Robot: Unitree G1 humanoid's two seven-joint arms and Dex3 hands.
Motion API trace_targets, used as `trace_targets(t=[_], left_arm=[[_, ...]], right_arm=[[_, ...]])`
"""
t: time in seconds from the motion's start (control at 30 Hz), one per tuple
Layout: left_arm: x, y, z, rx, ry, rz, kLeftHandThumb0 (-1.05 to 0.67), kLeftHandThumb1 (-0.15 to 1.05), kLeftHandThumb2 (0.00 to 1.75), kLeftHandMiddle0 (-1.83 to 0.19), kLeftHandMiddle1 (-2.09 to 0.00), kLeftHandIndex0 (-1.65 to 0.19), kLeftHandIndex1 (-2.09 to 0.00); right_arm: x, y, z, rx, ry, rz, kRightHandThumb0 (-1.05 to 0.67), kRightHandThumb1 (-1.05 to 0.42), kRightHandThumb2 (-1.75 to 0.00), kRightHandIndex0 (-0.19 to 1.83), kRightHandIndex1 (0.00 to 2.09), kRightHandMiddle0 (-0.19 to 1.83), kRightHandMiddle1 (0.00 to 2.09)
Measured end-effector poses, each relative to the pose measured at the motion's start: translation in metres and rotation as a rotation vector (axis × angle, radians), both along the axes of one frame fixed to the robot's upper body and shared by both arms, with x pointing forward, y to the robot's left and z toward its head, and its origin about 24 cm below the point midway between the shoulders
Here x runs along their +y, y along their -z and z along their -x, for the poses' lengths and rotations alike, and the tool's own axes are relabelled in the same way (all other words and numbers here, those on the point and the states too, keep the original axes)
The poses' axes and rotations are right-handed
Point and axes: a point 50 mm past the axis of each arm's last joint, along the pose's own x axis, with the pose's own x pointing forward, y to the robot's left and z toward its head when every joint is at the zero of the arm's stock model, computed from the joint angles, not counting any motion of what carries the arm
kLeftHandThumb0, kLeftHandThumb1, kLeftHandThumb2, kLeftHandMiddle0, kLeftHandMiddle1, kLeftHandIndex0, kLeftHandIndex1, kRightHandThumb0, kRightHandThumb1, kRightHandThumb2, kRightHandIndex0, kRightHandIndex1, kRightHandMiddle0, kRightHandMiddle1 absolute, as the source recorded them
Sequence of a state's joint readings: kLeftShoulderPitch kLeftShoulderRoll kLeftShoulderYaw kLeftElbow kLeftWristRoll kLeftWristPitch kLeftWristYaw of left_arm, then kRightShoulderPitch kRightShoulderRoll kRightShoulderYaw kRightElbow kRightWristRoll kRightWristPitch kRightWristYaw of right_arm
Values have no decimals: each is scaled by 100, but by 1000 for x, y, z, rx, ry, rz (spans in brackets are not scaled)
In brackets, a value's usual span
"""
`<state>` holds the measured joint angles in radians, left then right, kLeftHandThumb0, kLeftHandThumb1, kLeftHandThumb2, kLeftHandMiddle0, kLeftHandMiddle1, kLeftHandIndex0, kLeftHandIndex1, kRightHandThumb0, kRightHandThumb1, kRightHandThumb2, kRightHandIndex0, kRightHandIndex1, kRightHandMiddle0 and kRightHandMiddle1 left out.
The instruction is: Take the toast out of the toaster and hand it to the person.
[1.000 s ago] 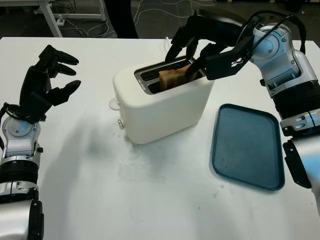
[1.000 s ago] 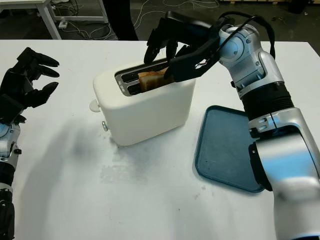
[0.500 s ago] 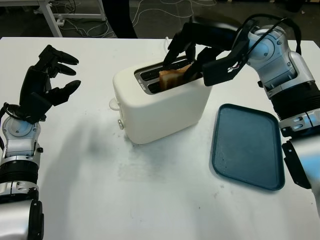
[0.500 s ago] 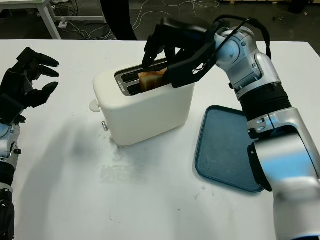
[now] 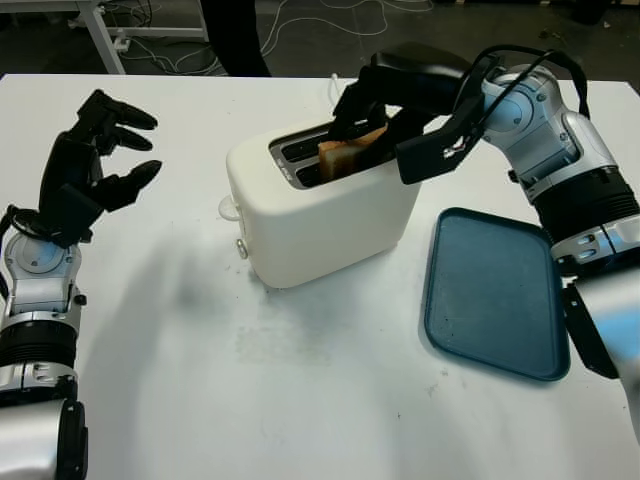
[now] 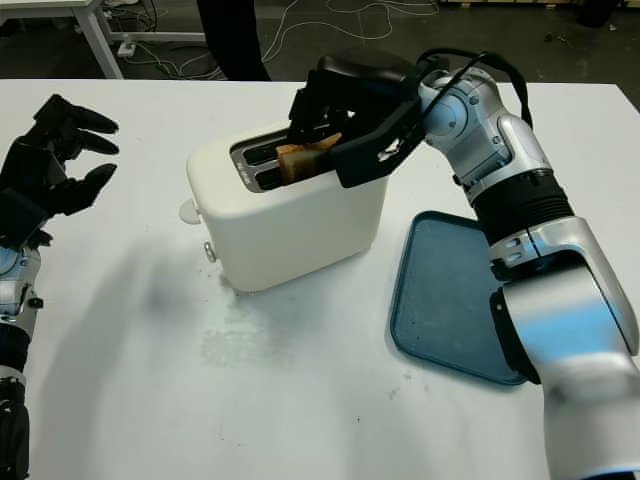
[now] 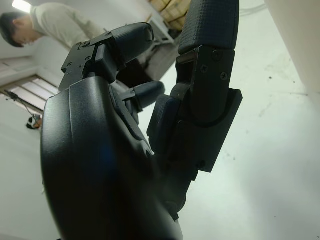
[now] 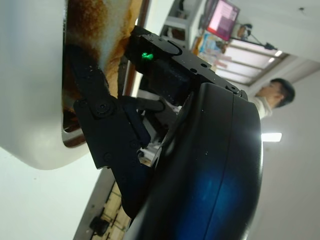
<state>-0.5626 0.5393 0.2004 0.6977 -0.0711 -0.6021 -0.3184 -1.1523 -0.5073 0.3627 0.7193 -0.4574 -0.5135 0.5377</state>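
Leftmost, at the left edge of the frame, the left hand [image 5: 88,170] is raised above the white table [image 5: 300,400], open and holding nothing. Centre frame: a white two-slot toaster [image 5: 320,210] stands on the table; one slice of toast [image 5: 350,152] protrudes from its front slot, while the contents of the rear slot cannot be made out. Upper right of centre: the right hand [image 5: 395,105] reaches down over the slots, fingers still open around the toast. Lower right: a dark teal tray [image 5: 495,295] lies flat beside the toaster, apart from it. A person's dark legs [image 5: 232,35] stand beyond the table's far edge.
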Motion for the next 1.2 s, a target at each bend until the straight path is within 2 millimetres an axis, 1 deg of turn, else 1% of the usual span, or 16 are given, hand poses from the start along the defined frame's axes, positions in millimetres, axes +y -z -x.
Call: trace_targets(t=[0.07, 0.17, 0.2, 0.23, 0.27, 0.3, 0.33, 0.4, 0.43, 0.5, 0.6, 0.7, 0.8, 1.0, 1.1, 1.2], left_arm=[[0, 0, 0, 0, 0, 0, -105, 92, 24, -6, -156, -11, -143], [0, 0, 0, -2, -2, 1, -105, 92, 25, -5, -157, -11, -143], [0, -1, 0, -5, -4, 2, -105, 92, 25, -4, -157, -11, -143], [0, -1, 0, -7, -5, 3, -105, 92, 26, -4, -158, -10, -144], [0, -1, 0, -8, -5, 2, -105, 92, 26, -3, -158, -10, -144], [0, -1, 0, -8, -5, 2, -105, 92, 25, -3, -159, -11, -144], [0, -1, 0, -8, -5, 2, -105, 92, 25, -3, -159, -11, -144], [0, -1, 0, -8, -5, 2, -105, 92, 25, -3, -160, -10, -145], [0, -1, 0, -8, -5, 2, -105, 92, 25, -2, -160, -10, -145], [0, -1, 0, -9, -5, 2, -105, 92, 25, -2, -160, -10, -145], [0, -1, 0, -9, -5, 2, -105, 92, 24, -2, -160, -10, -145], [0, -1, 0, -9, -5, 2, -105, 92, 24, -2, -160, -10, -145], [0, -1, 0, -9, -6, 2, -105, 92, 25, -2, -162, -9, -146], [0, -1, 0, -9, -6, 2, -105, 92, 24, -2, -161, -9, -146], [0, -1, 0, -6, -7, 3, -105, 92, 24, -2, -161, -9, -146], [0, -1, 0, -4, -9, 5, -105, 92, 23, -3, -162, -10, -147]], right_arm=[[0, 1, 0, 5, -1, 6, -34, -68, 0, 107, 71, 124, 6], [1, 2, 0, 0, -4, 21, -41, -72, 0, 108, 104, 135, 10], [2, 3, 0, -9, -6, 32, -47, -75, -1, 109, 125, 136, 9], [3, 4, 1, -23, -11, 46, -49, -77, -1, 109, 137, 137, 9], [4, 5, 1, -40, -17, 60, -52, -79, -1, 110, 146, 140, 11], [5, 6, 2, -63, -25, 75, -56, -85, -3, 111, 148, 143, 13], [5, 6, 3, -89, -32, 91, -59, -89, -8, 114, 152, 140, 33], [7, 6, 3, -138, -36, 134, -59, -91, -18, 115, 167, 112, 124], [7, 5, 4, -161, -40, 151, -58, -92, -21, 116, 171, 107, 146], [7, 6, 5, -199, -48, 165, -55, -92, -27, 119, 174, 102, 169], [6, 7, 6, -258, -69, 167, -54, -92, -33, 121, 174, 99, 174], [4, 7, 7, -308, -82, 148, -52, -92, -32, 122, 175, 99, 174], [1, 8, 6, -344, -87, 124, -50, -92, -37, 120, 175, 94, 175], [-4, 8, 4, -394, -78, 80, -53, -92, -44, 114, 175, 88, 175], [-9, 1, 2, -439, -56, 48, -53, -92, -47, 110, 175, 82, 175], [-16, -16, 0, -476, -22, 19, -54, -92, -49, 103, 175, 75, 175]])
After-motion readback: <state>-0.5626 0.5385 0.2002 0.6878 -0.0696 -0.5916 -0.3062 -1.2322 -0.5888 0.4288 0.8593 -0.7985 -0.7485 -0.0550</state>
